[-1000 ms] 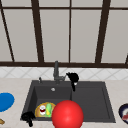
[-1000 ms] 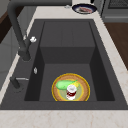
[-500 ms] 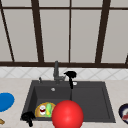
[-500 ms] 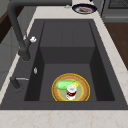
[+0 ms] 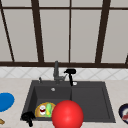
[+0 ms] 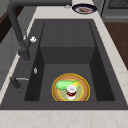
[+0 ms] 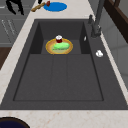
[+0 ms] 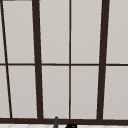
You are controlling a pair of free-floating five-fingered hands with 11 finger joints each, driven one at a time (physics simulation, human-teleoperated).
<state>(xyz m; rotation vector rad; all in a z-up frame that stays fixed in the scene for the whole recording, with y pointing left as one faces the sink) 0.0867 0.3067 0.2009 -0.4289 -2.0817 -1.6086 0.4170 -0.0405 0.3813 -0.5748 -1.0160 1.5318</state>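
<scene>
My left hand point(image 5: 28, 117) hovers at the sink's front left corner, fingers hanging loosely and holding nothing; in the right side view it is the left hand point(image 7: 14, 6) over the front counter edge. My right hand point(image 5: 70, 73) hangs behind the sink just right of the faucet point(image 5: 56, 72), fingers pointing down, empty; its top edge is the right hand point(image 8: 71, 125) in the upper view. In the left basin lies a yellow plate point(image 6: 83, 86) carrying a green cucumber point(image 6: 64, 84) and a small red can point(image 6: 71, 91). A big red ball point(image 5: 67, 114) floats at the sink's front.
The dark sink point(image 5: 90, 100) has a shallow drainer on its right. A blue plate point(image 5: 5, 101) and a wooden-handled tool point(image 7: 38, 7) lie on the left counter. A dark bowl point(image 5: 124, 113) sits on the right counter. A small white knob point(image 7: 99, 53) sits on the back rim.
</scene>
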